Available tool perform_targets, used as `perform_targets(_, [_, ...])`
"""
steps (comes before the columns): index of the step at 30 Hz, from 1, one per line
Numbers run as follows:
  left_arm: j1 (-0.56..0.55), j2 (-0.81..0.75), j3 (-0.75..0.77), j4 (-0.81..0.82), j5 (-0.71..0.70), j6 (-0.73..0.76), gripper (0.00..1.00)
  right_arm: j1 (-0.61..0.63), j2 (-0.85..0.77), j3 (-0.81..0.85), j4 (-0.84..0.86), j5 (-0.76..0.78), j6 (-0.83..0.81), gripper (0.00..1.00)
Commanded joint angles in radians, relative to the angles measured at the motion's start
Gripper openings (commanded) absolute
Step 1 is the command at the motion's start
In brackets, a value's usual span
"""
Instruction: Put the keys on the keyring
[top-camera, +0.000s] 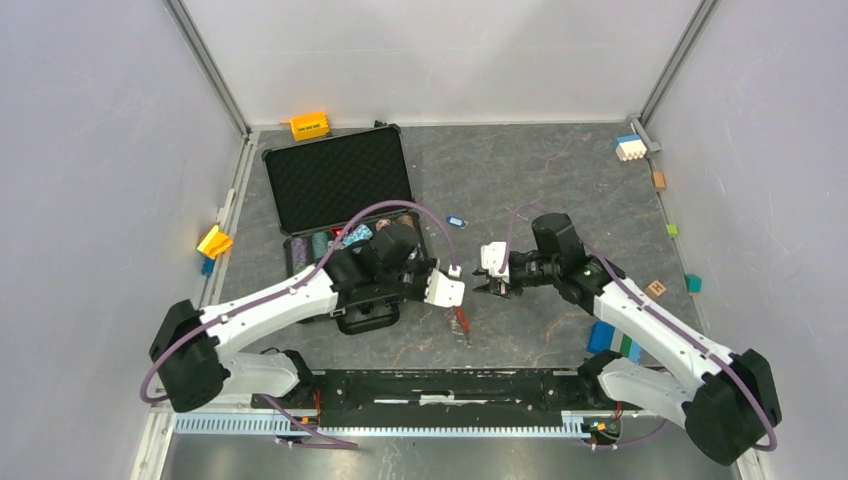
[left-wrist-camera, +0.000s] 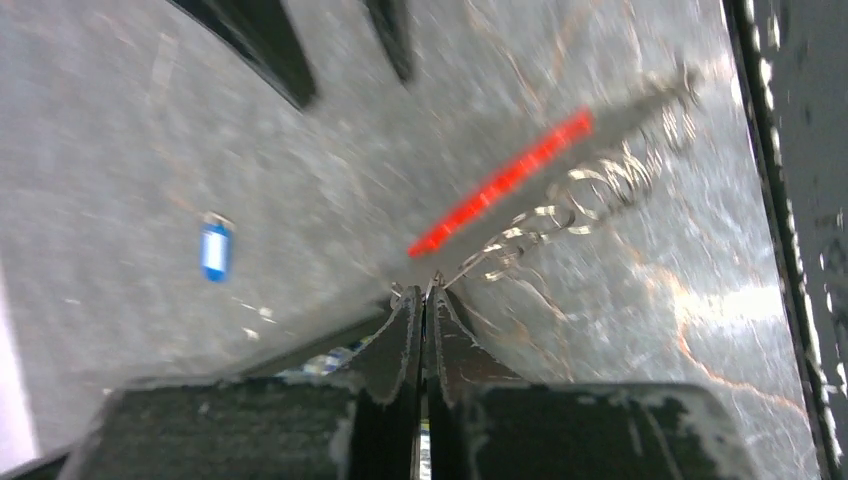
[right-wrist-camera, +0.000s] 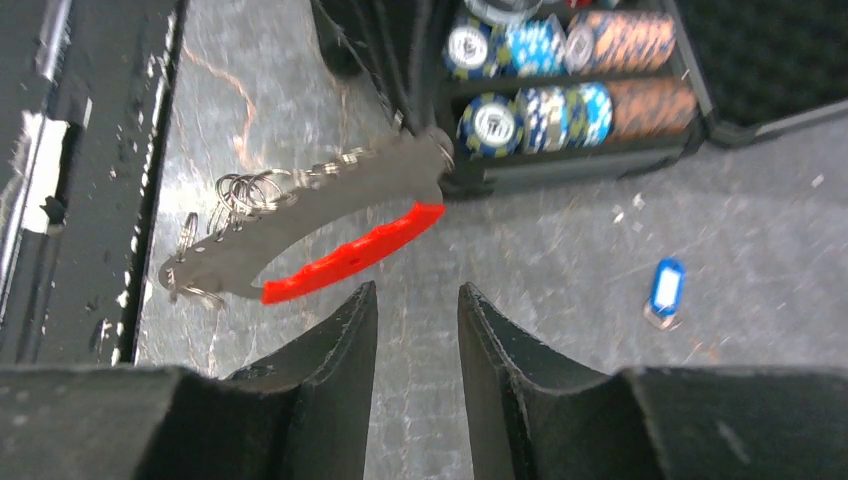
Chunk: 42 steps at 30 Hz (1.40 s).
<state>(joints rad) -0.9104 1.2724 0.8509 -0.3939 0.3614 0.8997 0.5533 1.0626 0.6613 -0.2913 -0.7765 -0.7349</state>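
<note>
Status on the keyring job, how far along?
Done: nothing that shows; the blue key tag is not on the keyring. In hand: the left claw is shut on one end of a small clear bag with metal rings in it, and the right claw is open in front of it, empty. Left: the key tag lies alone on the table, apart from both claws, and has to be picked up and threaded on.

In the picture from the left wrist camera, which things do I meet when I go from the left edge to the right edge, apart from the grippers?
Small blue plastic key tag with a white label → clear plastic bag with a red zip strip and metal rings in it → black rail along the right edge.
</note>
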Motion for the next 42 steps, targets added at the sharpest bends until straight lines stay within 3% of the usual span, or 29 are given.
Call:
perform_targets(1, [-0.005, -0.044, 0.156, 0.005, 0.092, -0.137, 0.02, -0.003, -0.068, 0.118, -0.018, -0.123, -0.002, 0.41])
perform_targets(9, [-0.005, 0.047, 0.318, -0.048, 0.107, -0.253, 0.02, -0.003, -0.126, 0.133, 0.062, -0.148, 0.101, 0.39])
perform_targets(17, [-0.005, 0.046, 0.276, 0.011, 0.112, -0.322, 0.02, -0.003, -0.15, 0.058, 0.184, -0.078, 0.195, 0.32])
perform_targets(34, [-0.005, 0.026, 0.228, 0.108, 0.117, -0.42, 0.02, -0.003, -0.078, 0.018, 0.208, -0.079, 0.207, 0.31])
perform_targets(42, [-0.005, 0.016, 0.211, 0.124, 0.116, -0.425, 0.02, -0.004, -0.069, 0.014, 0.213, -0.072, 0.204, 0.23])
